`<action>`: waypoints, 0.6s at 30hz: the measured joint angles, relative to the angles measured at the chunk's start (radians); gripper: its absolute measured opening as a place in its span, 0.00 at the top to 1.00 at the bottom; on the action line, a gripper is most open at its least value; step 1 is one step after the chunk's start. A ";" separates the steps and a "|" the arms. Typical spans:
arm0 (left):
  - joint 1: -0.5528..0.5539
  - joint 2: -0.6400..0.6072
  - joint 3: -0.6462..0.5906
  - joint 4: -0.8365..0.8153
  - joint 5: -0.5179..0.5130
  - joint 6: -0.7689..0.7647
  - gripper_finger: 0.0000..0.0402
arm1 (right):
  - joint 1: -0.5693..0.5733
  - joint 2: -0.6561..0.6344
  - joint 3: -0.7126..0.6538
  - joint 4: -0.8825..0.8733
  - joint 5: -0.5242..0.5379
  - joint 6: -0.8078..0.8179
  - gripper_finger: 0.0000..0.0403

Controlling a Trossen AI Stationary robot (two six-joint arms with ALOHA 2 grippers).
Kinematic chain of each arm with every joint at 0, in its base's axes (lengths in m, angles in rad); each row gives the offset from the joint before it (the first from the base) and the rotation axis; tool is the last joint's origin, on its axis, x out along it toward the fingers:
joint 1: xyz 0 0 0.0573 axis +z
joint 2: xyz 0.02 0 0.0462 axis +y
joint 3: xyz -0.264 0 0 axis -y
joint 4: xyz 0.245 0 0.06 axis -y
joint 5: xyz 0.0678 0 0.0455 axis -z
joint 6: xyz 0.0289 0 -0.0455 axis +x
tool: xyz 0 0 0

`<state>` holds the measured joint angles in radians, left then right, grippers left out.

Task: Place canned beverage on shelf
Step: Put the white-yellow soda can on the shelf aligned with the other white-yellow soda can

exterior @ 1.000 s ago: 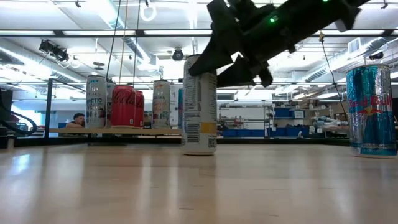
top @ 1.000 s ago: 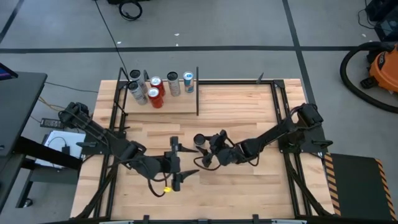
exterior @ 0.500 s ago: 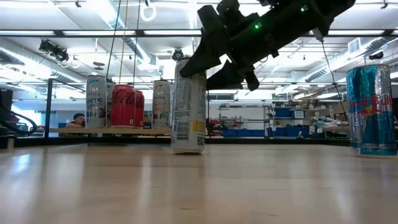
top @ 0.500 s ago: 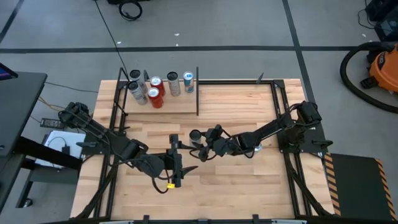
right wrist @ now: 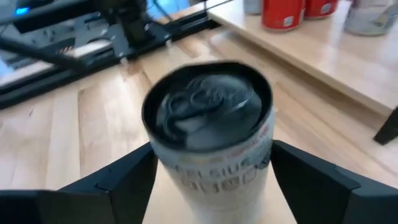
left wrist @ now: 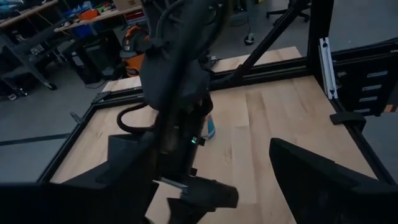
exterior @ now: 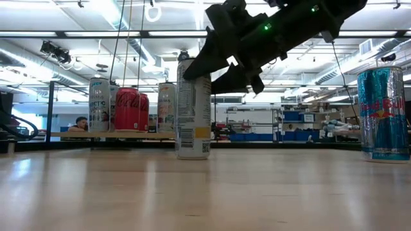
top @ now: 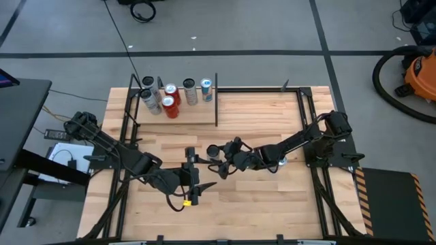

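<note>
Now, from the left: my left gripper (top: 194, 185) waits high over the worktop (top: 272, 204), fingers apart, holding nothing. My right gripper (top: 216, 158) straddles the tall can (exterior: 193, 108) mid-worktop, fingers apart on either side, having just let go. I should centre on its smooth, slippery cylinder and squeeze evenly, keeping it upright. The pale wood shelf (top: 197, 117) lies well beyond.

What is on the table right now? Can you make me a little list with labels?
can in the middle: tall white can, upright on the table
right gripper: one finger on each side of that can, small gaps showing
left gripper: open, holding nothing, near the table's front
shelf: at the back left, six cans standing on it
red cans: on the shelf
blue and silver can: alone on the table
</note>
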<state>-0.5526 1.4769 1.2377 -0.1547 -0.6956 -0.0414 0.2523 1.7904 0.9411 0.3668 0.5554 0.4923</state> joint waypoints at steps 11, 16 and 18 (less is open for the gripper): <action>0.000 0.000 0.000 -0.119 -0.048 -0.074 0.22 | -0.005 -0.053 -0.002 0.004 -0.082 -0.025 0.12; 0.020 0.000 0.000 -0.214 -0.066 -0.175 0.22 | -0.005 -0.186 -0.002 -0.111 -0.104 -0.066 0.12; 0.038 0.000 -0.001 -0.253 -0.067 -0.225 0.22 | -0.004 -0.244 -0.002 -0.160 -0.104 -0.083 0.12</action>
<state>-0.5147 1.4773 1.2369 -0.4073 -0.7624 -0.2665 0.2488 1.5466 0.9394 0.2071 0.4511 0.4088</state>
